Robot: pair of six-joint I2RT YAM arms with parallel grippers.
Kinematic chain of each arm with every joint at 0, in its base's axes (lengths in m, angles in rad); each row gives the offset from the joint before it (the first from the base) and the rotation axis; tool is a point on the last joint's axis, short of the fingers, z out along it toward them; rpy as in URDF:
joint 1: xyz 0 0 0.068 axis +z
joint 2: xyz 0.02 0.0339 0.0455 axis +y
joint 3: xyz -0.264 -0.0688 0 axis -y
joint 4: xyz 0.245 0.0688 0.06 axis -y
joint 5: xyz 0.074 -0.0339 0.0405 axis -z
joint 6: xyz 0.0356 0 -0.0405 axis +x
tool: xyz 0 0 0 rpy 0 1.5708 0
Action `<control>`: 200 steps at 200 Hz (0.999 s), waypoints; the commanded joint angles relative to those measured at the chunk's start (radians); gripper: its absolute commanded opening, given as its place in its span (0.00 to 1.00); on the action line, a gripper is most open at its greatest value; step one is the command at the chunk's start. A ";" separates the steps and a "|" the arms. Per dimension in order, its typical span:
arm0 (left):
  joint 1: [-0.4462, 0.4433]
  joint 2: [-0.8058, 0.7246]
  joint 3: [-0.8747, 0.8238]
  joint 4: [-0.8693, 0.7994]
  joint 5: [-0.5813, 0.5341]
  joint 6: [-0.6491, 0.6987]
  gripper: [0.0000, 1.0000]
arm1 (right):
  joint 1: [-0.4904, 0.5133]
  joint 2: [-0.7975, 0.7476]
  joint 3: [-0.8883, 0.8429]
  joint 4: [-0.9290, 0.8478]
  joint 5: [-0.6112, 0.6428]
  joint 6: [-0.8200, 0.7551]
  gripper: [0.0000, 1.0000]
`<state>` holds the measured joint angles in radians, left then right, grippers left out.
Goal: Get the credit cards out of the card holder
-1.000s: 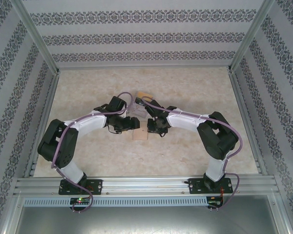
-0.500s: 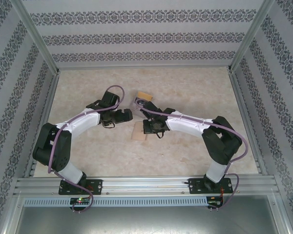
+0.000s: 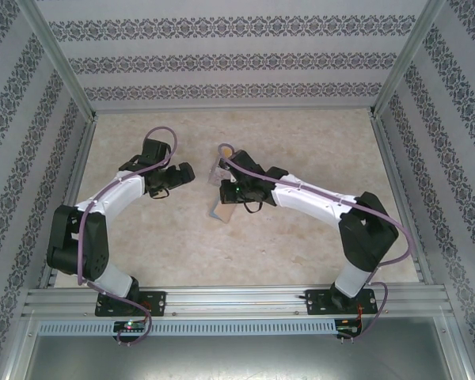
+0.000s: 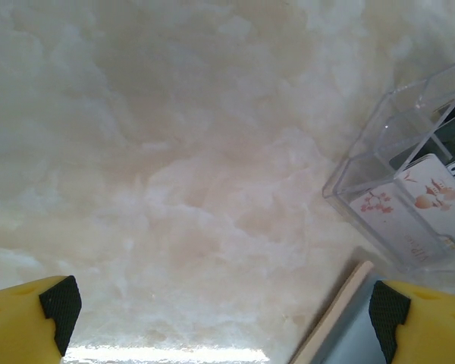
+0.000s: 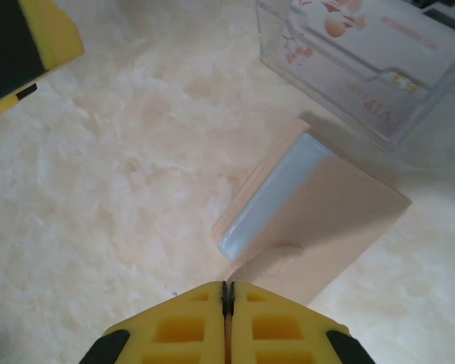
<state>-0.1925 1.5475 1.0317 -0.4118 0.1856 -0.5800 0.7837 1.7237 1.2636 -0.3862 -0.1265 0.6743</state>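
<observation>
A clear plastic box stands on the table, with floral-printed cards still upright inside it; it also appears at the right of the left wrist view and just beyond my right gripper from above. My right gripper is shut on the near edge of the card holder's tan cover, which slopes down to the table. Under it lies the holder's grey-blue inside. My left gripper stands open over bare table, left of the holder.
The marble-patterned table is fenced by metal rails and patterned walls. A yellow finger of the left gripper shows at the top left of the right wrist view. The card holder's grey-blue inside with a tan edge lies by the left gripper's right finger.
My left gripper has pulled away to the left and farther back, leaving the card holder. The right gripper has shifted left, and the tan card holder now lies slanted beneath it.
</observation>
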 commanded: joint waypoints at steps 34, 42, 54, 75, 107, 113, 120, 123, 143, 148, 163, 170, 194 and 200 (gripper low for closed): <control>0.005 -0.028 -0.011 -0.025 0.107 0.009 0.99 | -0.080 -0.001 -0.059 -0.014 -0.022 0.033 0.08; 0.006 -0.025 -0.017 -0.023 0.130 0.006 0.99 | -0.094 -0.020 -0.087 -0.021 -0.014 0.031 0.07; 0.006 -0.017 -0.024 -0.021 0.165 0.007 0.99 | -0.117 -0.047 -0.134 -0.026 -0.006 0.030 0.08; 0.007 0.010 -0.022 -0.029 0.259 0.009 1.00 | -0.144 -0.068 -0.201 -0.030 0.015 0.020 0.08; -0.012 0.058 -0.035 0.033 0.513 -0.017 0.95 | -0.178 -0.062 -0.267 -0.017 0.062 -0.002 0.11; -0.020 0.074 -0.027 0.031 0.553 -0.013 0.93 | -0.181 -0.057 -0.270 -0.016 0.069 -0.003 0.11; -0.033 0.092 -0.008 0.009 0.575 -0.005 0.91 | -0.183 -0.050 -0.268 -0.017 0.078 -0.002 0.12; -0.040 0.099 -0.002 -0.002 0.580 -0.001 0.90 | -0.183 -0.047 -0.267 -0.017 0.081 -0.002 0.12; -0.084 0.138 0.045 -0.062 0.571 0.040 0.87 | -0.184 -0.019 -0.261 -0.011 0.092 0.008 0.13; -0.095 0.146 0.048 -0.065 0.563 0.042 0.86 | -0.184 -0.013 -0.256 -0.009 0.093 0.008 0.13; -0.122 0.166 0.052 -0.072 0.543 0.037 0.81 | -0.184 0.005 -0.247 -0.008 0.097 0.010 0.13; -0.133 0.174 0.051 -0.074 0.536 0.034 0.78 | -0.184 0.011 -0.242 -0.005 0.097 0.010 0.13; -0.157 0.191 0.047 -0.064 0.513 0.017 0.70 | -0.184 0.030 -0.225 -0.005 0.096 0.007 0.13; -0.163 0.196 0.048 -0.064 0.507 0.011 0.69 | -0.184 0.035 -0.221 -0.005 0.094 0.007 0.12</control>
<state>-0.3367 1.7172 1.0592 -0.4427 0.7002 -0.5652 0.6041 1.7367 1.0035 -0.3916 -0.0597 0.6811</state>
